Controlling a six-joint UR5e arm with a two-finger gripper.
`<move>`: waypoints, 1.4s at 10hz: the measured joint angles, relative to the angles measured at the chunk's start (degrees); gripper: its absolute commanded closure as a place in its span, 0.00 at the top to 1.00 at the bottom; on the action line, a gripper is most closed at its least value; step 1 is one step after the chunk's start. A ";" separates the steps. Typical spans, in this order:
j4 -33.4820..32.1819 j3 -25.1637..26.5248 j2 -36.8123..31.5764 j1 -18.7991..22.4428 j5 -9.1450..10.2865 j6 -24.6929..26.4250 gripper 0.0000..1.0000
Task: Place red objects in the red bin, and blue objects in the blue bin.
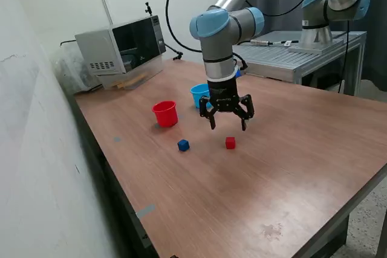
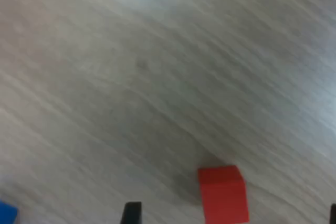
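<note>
Red cube (image 1: 230,142) and blue cube (image 1: 183,145) lie apart on the tabletop (image 1: 290,167), fingers (image 1: 228,124) spread wide and empty above the red one, red cup (image 1: 165,113) and blue cup (image 1: 199,95) behind.

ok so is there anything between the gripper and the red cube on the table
No. In the exterior view the open gripper hangs above the red cube with only air between. The wrist view shows bare wooden table around the cube, with the fingertips and a corner of the blue cube at the edges.
</note>
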 measured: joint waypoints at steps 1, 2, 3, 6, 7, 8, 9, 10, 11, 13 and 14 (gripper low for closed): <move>-0.32 -0.02 0.09 0.02 -0.15 -2.08 1.00; -0.54 0.03 0.10 0.13 -0.09 -3.46 1.00; -0.66 0.16 0.20 0.27 0.14 -4.40 1.00; -2.47 0.40 1.96 0.53 0.55 -5.88 1.00; -3.44 0.34 2.45 0.54 0.54 -6.01 1.00; -4.04 0.25 2.73 0.56 0.52 -6.05 1.00; -4.36 0.22 2.89 0.57 0.50 -6.07 1.00; -4.52 0.23 2.98 0.57 0.47 -6.07 0.00; -4.58 0.28 3.02 0.57 0.47 -6.10 0.00; -4.60 0.37 3.01 0.58 0.26 -6.01 0.00; -4.56 0.37 3.00 0.61 0.10 -5.86 0.00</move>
